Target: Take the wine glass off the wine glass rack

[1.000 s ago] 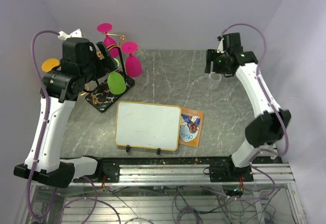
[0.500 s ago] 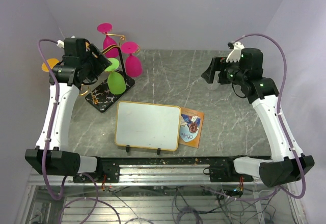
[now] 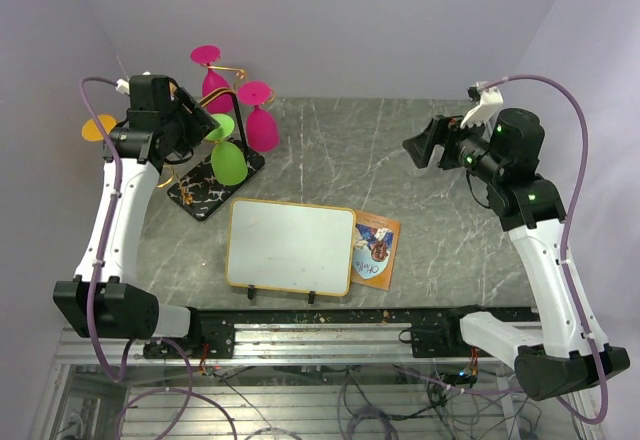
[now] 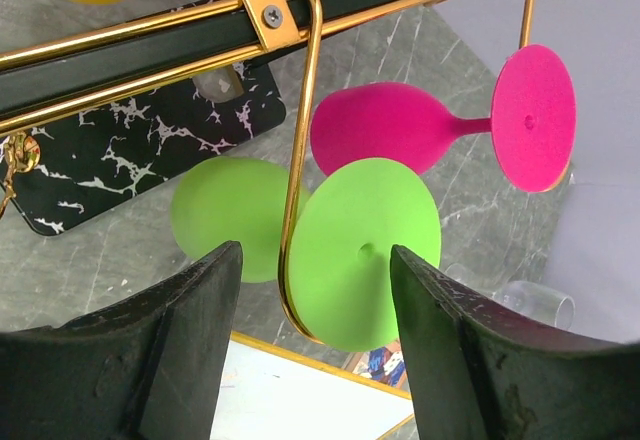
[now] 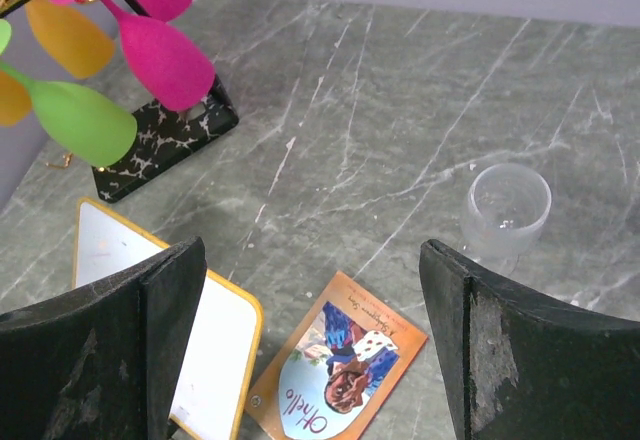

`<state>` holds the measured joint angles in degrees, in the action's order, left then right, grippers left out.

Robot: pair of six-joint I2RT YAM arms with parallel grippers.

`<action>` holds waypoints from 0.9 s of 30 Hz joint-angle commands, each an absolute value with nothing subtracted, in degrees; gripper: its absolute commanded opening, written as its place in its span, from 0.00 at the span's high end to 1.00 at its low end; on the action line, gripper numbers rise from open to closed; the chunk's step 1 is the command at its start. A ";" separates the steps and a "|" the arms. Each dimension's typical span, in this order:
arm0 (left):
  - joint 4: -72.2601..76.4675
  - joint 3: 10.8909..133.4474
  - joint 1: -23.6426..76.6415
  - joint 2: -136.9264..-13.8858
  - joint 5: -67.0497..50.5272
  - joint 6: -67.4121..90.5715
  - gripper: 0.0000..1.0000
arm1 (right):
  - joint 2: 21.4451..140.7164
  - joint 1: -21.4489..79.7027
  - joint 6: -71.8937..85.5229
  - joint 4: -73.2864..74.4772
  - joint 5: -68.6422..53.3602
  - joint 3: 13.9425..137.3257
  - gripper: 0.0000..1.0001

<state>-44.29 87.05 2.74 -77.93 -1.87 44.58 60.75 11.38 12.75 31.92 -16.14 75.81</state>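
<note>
a matte green wine glass (image 4: 352,252) hung by its round foot from the wine glass rack (image 4: 120,160), thin gold wire over a black white-veined slab; left gripper (image 4: 315,252) and right gripper (image 5: 312,250) both gaped, empty.

Grey veined table (image 3: 330,160): wine glass rack (image 3: 215,185) on black base, far left; yellow-framed whiteboard (image 3: 290,247), near centre; orange picture card (image 3: 377,250) just right of it; clear glass (image 5: 506,207), far right.

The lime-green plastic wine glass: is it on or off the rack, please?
On: the lime-green plastic wine glass hangs inverted, its stem in a gold wire arm.
</note>
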 commanded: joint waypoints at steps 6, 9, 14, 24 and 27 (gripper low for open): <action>-42.75 83.88 1.65 -76.98 -3.64 42.68 0.34 | 59.66 11.55 12.54 28.71 -16.28 74.77 0.13; -42.55 82.67 1.43 -76.44 -4.00 42.50 0.36 | 59.63 11.60 12.57 28.56 -16.40 74.77 0.14; -43.48 82.18 0.88 -75.58 -3.05 41.63 0.41 | 59.62 11.60 12.74 28.13 -16.56 74.88 0.14; -44.44 81.61 0.88 -74.28 -1.22 40.35 0.50 | 59.59 11.56 12.48 27.95 -16.54 74.32 0.14; -44.30 81.88 0.88 -74.31 -1.41 40.12 0.55 | 59.53 11.55 12.48 28.03 -16.61 74.52 0.14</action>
<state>-42.17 82.72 1.58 -75.18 -3.03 42.22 60.47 11.38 12.82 29.61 -16.14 74.96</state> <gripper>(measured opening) 0.476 0.866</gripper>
